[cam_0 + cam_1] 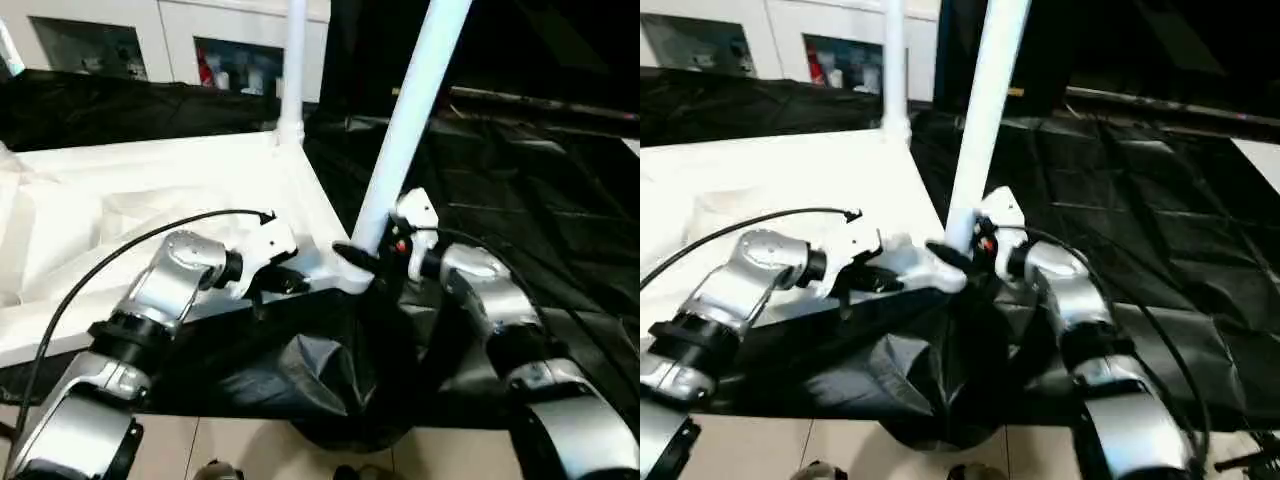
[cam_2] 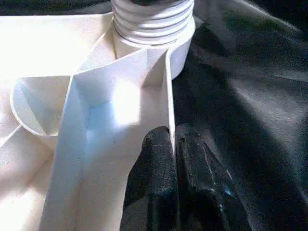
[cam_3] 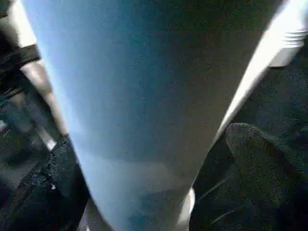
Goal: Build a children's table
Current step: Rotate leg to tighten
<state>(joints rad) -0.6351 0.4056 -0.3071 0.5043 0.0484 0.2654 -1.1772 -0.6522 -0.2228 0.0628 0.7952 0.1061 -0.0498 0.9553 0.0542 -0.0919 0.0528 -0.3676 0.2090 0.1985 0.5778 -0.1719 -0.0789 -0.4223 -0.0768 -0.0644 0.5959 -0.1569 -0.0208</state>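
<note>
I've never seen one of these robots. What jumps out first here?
A white leg rises steeply from the near corner of the upturned white tabletop, with the right tool wide around its base. The left tool pinches the tabletop's edge wall beside that corner. A second leg stands at the far corner, all on black cloth.

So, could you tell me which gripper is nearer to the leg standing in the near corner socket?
The right. The right gripper straddles the near leg at its base, fingers open around it. The left gripper is shut on the tabletop edge rib beside that corner.
</note>
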